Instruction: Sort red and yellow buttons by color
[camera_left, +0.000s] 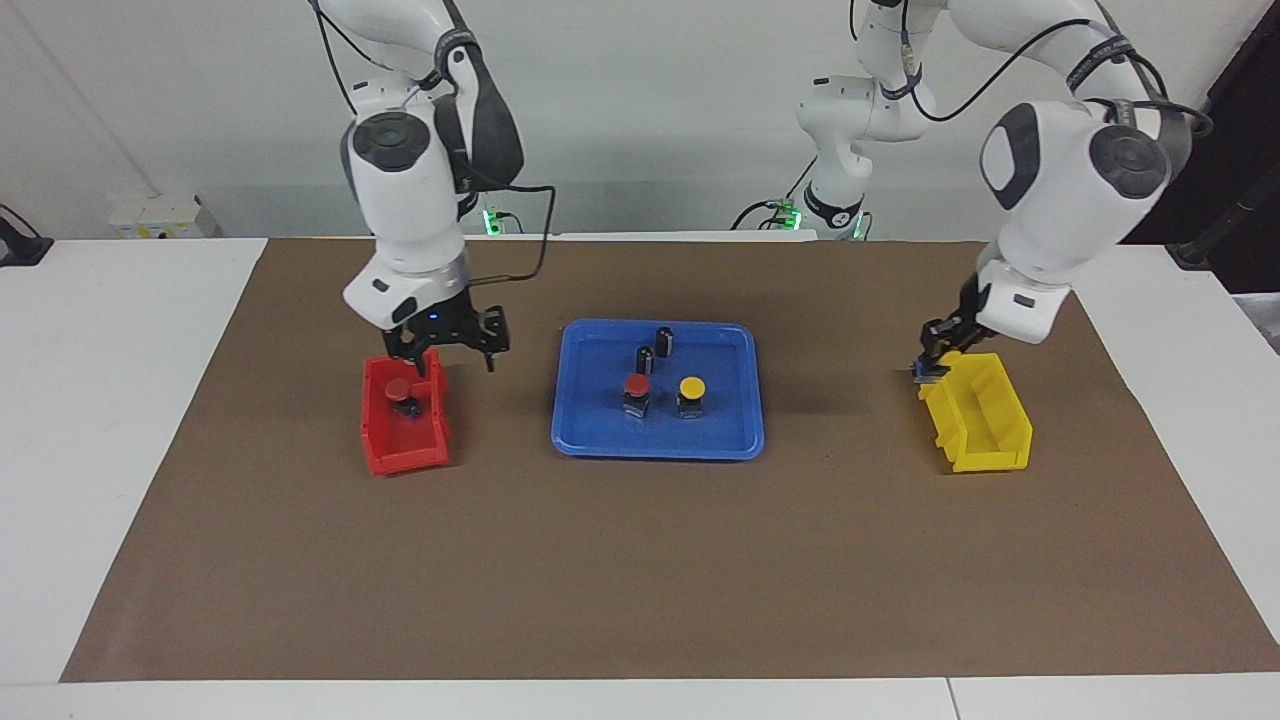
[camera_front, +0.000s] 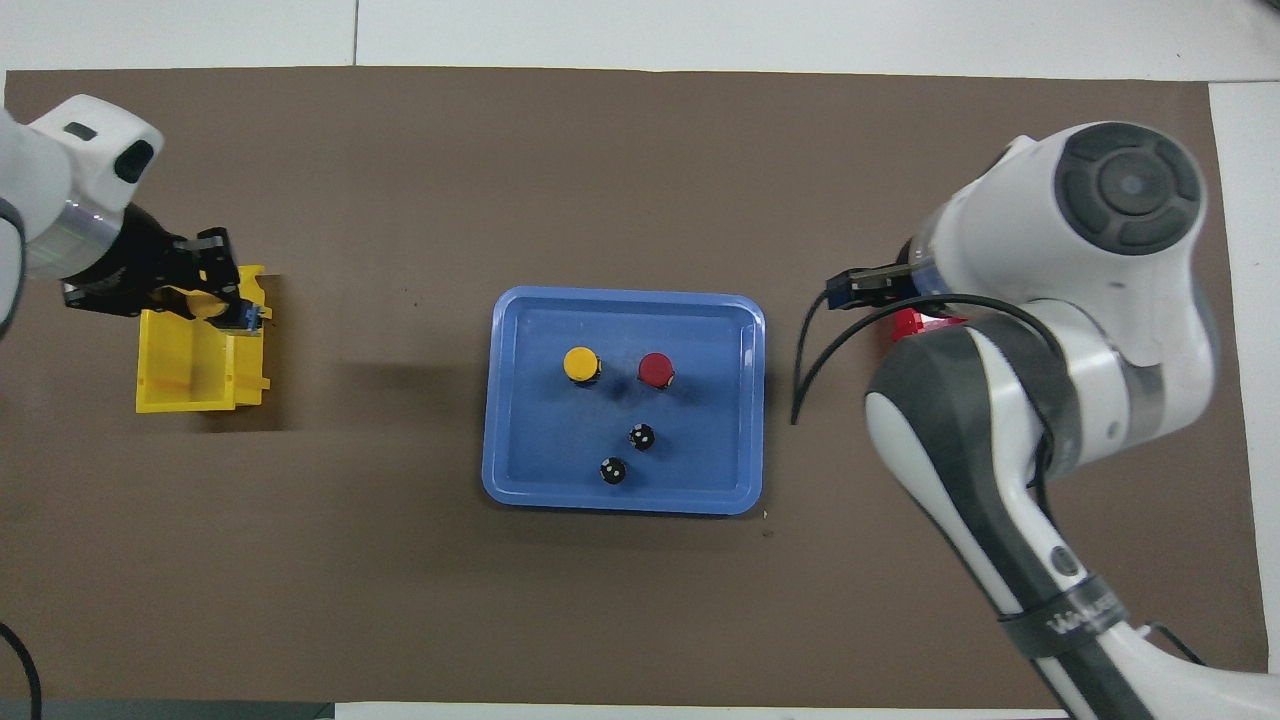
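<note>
On the blue tray (camera_left: 595, 440) one red button (camera_left: 636, 386) and one yellow button (camera_left: 691, 387) stand side by side. Another red button (camera_left: 400, 391) lies in the red bin (camera_left: 405, 455). My right gripper (camera_left: 447, 346) hangs open and empty just over that bin's tray-side edge. My left gripper (camera_front: 212, 296) is shut on a yellow button (camera_front: 207, 304) and holds it over the yellow bin (camera_front: 190, 385). In the overhead view my right arm hides most of the red bin (camera_front: 912, 326).
Two small dark cylinders (camera_left: 645, 358) without coloured caps stand on the tray, nearer to the robots than the buttons. Brown paper (camera_left: 640, 570) covers the table. The tray sits between the two bins.
</note>
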